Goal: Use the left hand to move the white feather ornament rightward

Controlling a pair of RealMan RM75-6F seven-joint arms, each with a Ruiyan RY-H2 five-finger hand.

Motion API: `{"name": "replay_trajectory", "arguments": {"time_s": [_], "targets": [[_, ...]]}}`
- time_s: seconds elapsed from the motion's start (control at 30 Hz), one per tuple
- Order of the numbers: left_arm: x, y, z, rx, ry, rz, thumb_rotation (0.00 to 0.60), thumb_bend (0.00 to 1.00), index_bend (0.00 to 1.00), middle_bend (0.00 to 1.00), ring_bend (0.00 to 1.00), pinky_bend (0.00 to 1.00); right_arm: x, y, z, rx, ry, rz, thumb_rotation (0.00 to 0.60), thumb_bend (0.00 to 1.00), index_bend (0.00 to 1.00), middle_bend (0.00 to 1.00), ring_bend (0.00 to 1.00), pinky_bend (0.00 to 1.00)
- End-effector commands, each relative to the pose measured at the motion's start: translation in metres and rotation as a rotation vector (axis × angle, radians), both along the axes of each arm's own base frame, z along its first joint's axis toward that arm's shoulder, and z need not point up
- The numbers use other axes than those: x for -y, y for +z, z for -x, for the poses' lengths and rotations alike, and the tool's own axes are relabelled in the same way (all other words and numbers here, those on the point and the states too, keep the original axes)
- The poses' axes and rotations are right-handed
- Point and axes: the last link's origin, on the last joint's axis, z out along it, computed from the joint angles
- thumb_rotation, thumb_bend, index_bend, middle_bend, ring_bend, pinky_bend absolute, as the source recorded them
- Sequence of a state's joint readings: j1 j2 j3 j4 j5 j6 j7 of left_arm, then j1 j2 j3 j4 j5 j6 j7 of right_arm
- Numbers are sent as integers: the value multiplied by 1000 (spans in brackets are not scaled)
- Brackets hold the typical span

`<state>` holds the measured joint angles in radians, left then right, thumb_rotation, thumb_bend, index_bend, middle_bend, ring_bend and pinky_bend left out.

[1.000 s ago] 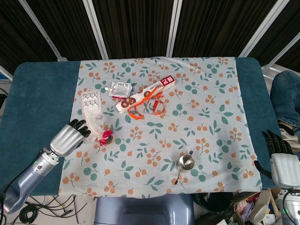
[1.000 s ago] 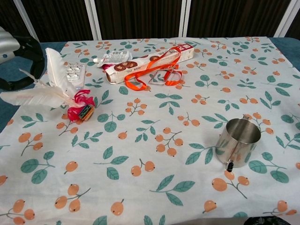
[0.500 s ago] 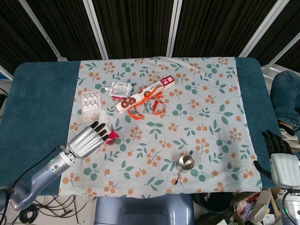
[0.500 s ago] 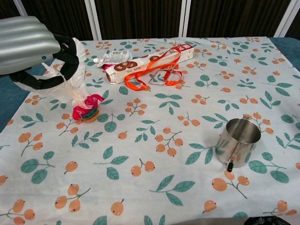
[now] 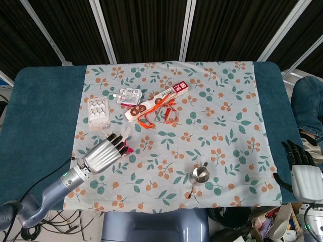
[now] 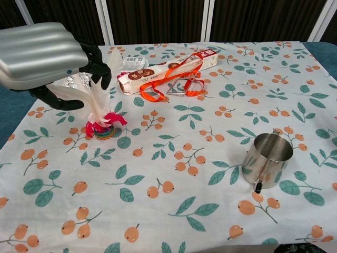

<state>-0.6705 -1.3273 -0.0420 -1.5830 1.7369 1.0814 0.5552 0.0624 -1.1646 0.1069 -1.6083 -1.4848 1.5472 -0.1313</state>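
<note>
The white feather ornament (image 6: 98,94) stands nearly upright, its pink and red base (image 6: 103,128) on the floral cloth at the left. My left hand (image 6: 46,57) is over it, with dark fingers (image 6: 99,67) in front of the feathers and the thumb behind, letting go of them. In the head view the left hand (image 5: 104,154) hides most of the ornament; only its feather tips (image 5: 124,132) and a bit of pink base show. My right hand (image 5: 302,170) hangs off the table's right edge, holding nothing, fingers extended.
A steel cup (image 6: 267,158) stands at the front right. A long toothpaste box (image 6: 168,68), orange ribbon (image 6: 169,83), a foil pouch (image 6: 126,64) and a pill blister (image 5: 98,113) lie behind the ornament. The cloth (image 6: 174,200) covers the middle of the table.
My left hand has moved rightward over the ornament and opened wider around its feathers. The ornament went from lying flat to upright and shifted right. The right hand stayed still.
</note>
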Motion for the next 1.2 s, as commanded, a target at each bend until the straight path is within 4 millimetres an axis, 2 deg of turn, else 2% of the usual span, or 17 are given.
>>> {"name": "replay_trajectory", "arguments": {"time_s": [0.03,0.23,0.4,0.57,0.67,0.77,0.9,1.1,1.2], "targets": [[1,2,-1,4,5,-4,600,241,313,394,254,381,0,0,0,0,0,1,600,135,88,64,104,159],[3,11,-5,39,20,-2,600,240,248,317,214,348,0,0,0,-2,0,2,600,135,88,64,104,159],[7,31,-18,107,23,-12,600,241,244,300,197,330,0,0,0,-3,-1,3,600,135,88,64,104,159],[8,68,-29,250,81,-27,600,241,243,298,198,326,0,0,0,-4,-1,4,600,135,88,64,104,159],[6,98,-22,266,123,-104,600,241,243,284,188,306,0,1,0,-5,-1,8,600,135,89,64,104,159],[11,118,-3,248,214,-162,600,241,218,240,150,270,0,2,0,-5,-1,10,600,134,88,64,104,159],[25,138,34,267,382,-211,600,241,158,193,119,250,0,2,0,-8,3,12,600,135,88,64,104,159],[46,150,90,377,607,-221,600,241,151,174,102,233,0,2,-1,-9,3,17,600,135,88,64,104,159],[56,152,114,388,664,-229,600,233,147,146,74,211,0,3,-1,-9,5,18,600,134,88,63,104,159]]}}
